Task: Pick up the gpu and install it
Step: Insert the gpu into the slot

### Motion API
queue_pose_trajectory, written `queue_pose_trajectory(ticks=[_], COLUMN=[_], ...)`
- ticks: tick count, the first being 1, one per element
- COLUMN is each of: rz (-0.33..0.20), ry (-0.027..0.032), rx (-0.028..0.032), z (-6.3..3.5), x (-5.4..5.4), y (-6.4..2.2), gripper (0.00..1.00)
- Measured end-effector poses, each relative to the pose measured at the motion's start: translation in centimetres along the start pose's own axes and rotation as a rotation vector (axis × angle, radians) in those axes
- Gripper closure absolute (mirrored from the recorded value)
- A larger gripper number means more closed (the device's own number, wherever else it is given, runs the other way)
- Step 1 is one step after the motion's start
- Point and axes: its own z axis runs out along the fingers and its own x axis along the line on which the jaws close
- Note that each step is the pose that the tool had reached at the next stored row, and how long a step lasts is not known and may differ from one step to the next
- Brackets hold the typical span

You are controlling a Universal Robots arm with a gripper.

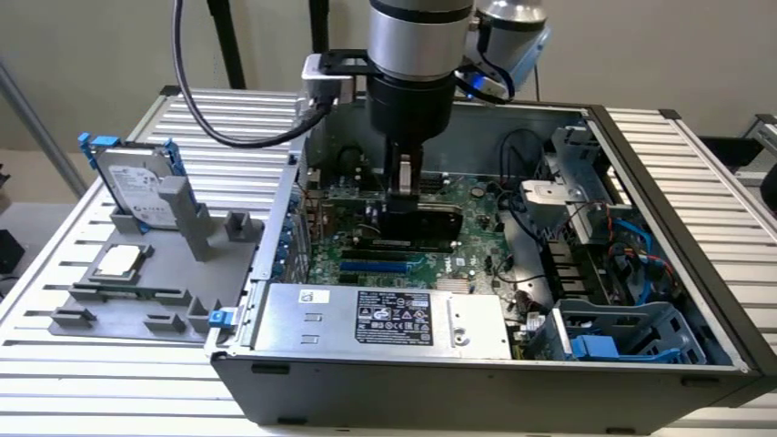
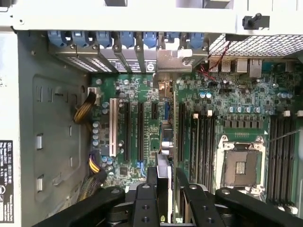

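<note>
Standing on edge in end effector [image 2: 164, 187], gpu [image 2: 164, 161] parallels expansion slots [image 2: 140, 130].

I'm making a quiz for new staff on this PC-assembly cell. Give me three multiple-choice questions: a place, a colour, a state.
1. Where is the silver hard drive in its blue frame?
A. upright on the grey plastic fixture beside the open metal computer case
B. on the floor
C. in a person's hand

2. What colour is the large motherboard inside the case?
A. red
B. green
C. white

3. How is the arm's black gripper?
A. open and empty
B. shut on a cable
C. shut on the thin black gpu card, above the motherboard

Answers: 1 A, it stands on the fixture at the exterior view's left. 2 B, green shows in both views. 3 C, its fingers flank the card's edge.
</note>
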Motion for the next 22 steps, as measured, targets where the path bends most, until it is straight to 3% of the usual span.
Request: queue_pose_trajectory(ticks=[15,17,19,22], rz=[0.061,0.061,0.061,0.061], ry=[-0.0025,-0.0062,-0.0136,-0.0336], rx=[0.0025,0.0045,0.0068,0.0088], z=[2.69,2.96,3.19,3.44], x=[0.1,0.1,0.3,0.7], y=[1.38,1.48,1.52,1.54], gripper=[1.00,1.00,1.00,1.00])
